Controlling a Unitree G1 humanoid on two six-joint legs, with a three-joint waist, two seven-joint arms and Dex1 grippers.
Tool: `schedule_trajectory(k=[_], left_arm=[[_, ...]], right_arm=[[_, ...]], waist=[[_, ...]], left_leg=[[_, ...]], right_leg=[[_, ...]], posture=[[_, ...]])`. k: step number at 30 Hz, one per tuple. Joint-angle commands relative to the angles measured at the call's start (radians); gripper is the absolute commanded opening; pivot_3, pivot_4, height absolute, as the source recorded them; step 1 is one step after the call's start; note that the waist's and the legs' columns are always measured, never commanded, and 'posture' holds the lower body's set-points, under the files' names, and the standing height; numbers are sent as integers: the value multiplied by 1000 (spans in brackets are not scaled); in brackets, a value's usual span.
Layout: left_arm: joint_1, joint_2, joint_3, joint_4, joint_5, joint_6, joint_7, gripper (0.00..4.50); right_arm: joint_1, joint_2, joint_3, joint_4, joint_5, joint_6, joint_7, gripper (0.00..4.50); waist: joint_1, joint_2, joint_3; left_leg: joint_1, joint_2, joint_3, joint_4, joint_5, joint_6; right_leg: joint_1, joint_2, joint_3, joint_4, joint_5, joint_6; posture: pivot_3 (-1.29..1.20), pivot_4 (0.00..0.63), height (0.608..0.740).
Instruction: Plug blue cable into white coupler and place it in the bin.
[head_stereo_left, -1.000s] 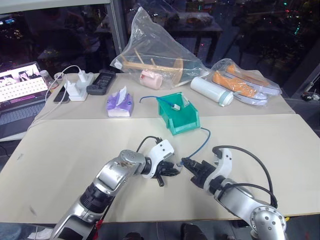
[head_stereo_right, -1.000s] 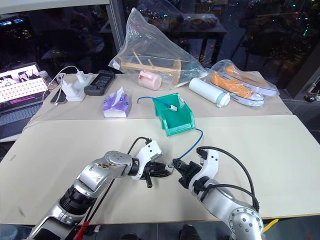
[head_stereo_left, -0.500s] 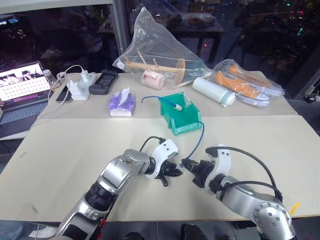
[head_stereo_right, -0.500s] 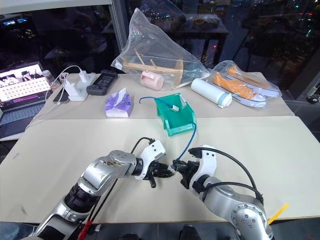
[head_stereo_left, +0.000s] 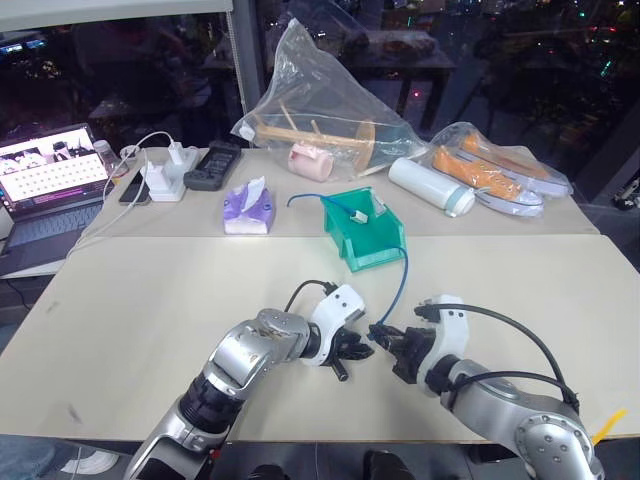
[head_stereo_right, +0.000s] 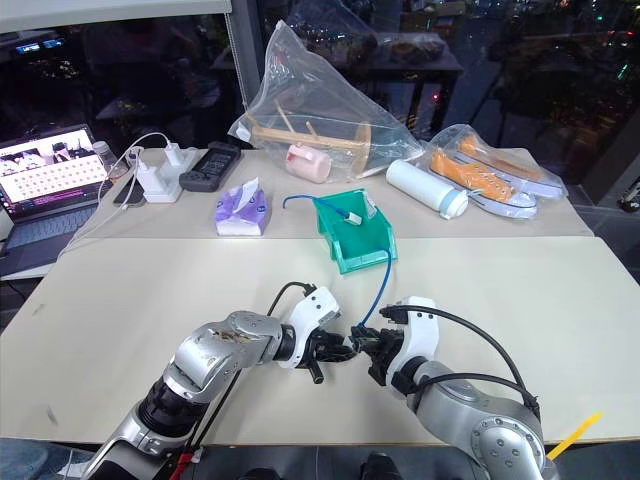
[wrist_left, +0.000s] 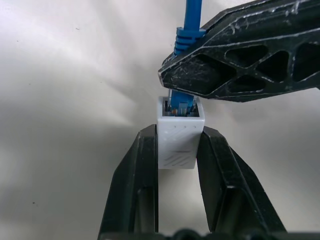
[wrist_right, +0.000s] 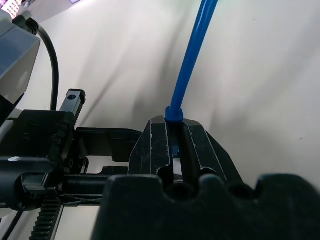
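The plugging looks nearly done: the left claw (wrist_left: 176, 150) clamps a white coupler (wrist_left: 179, 135), and the right claw (wrist_left: 186, 75), closed on a blue cable (wrist_left: 192, 15), has its plug in the socket mouth, perhaps not fully seated. Both hang just above the bench (head_stereo_left: 150, 300). Binning remains; another blue cable with a white coupler already lies in the single teal bin (head_stereo_left: 372, 250).

Bin (head_stereo_left: 366, 238) behind both end effectors; tissue pack (head_stereo_left: 246, 211) left of it.
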Motion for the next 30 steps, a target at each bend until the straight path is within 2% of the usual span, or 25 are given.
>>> schedule_trajectory(k=[1, 6, 10, 12, 14, 18, 19, 20, 23, 25, 30], left_arm=[[-17, -37, 47, -62, -32, -25, 25, 611], [5, 6, 54, -58, -39, -38, 14, 611], [40, 97, 43, -58, -55, -80, -62, 611], [49, 136, 53, -44, -49, -126, -81, 1614], [56, 162, 66, -27, -62, -151, -104, 2369], [72, 188, 94, -20, -101, -173, -149, 3658], [78, 190, 114, -15, -110, -179, -154, 4124], [86, 211, 128, -17, -115, -202, -178, 4378], [99, 250, 187, -1, -153, -214, -220, 4446], [123, 306, 215, 19, -149, -270, -265, 4446], [167, 352, 253, 88, -92, -438, -277, 4446]], right_arm=[[69, 29, 154, 92, -24, 116, 45, 0], [46, 44, 46, 61, -57, 58, 76, 0], [2, -17, -106, -35, -32, -5, 113, 0], [-12, -65, -193, -70, 31, -18, 92, 0], [-28, -106, -262, -83, 98, -38, 66, 0], [-71, -177, -337, -84, 203, -55, 37, 0], [-97, -202, -352, -75, 222, -57, 36, 0], [-139, -226, -360, -57, 237, -58, 40, 0], [-266, -274, -334, 22, 206, -48, 86, 0], [-402, -281, -256, 122, 100, -37, 165, 0], [-665, -266, -18, 408, -252, -79, 456, 0]], waist=[[0, -1, -3], [-3, -1, -5], [-8, -1, -5], [-7, 0, -4], [-3, 0, -4], [-2, -1, -4], [-2, -1, -4], [-2, -1, -3], [-11, -1, -2], [-19, 0, -2], [-29, 1, -1]], left_leg=[[1, 0, 0, 0, 0, 0], [4, 0, 0, -1, 0, 0], [2, 0, 0, -1, 0, 0], [-1, 0, 0, -1, 0, 0], [-2, 0, 0, 0, 0, -1], [-2, 0, 0, -1, 0, 0], [-2, 0, 0, 0, 0, 0], [-3, 0, 0, 0, 0, 0], [-3, 0, 0, 0, 0, 0], [-2, 0, 0, 0, 0, 0], [-2, 1, 0, -1, 0, 0]], right_leg=[[0, 0, 0, 0, 0, 0], [3, 1, 0, 0, -1, -1], [-1, 1, 1, 1, -1, -1], [-3, 1, 1, 1, -1, -1], [-4, 0, 1, 1, 0, -1], [-4, 1, 1, 1, -1, -1], [-4, 1, 1, 1, -1, -1], [-3, 0, 1, 0, -1, -1], [-4, 0, 1, 0, -1, -1], [-4, 1, 1, 1, -1, -1], [-4, 1, 1, 0, -1, -1]], posture=[[0, 150, 740], [0, 150, 740], [0, 150, 740], [0, 150, 740], [0, 150, 740], [0, 150, 740], [0, 150, 740], [0, 150, 740], [0, 150, 740], [0, 150, 740], [0, 150, 740]])
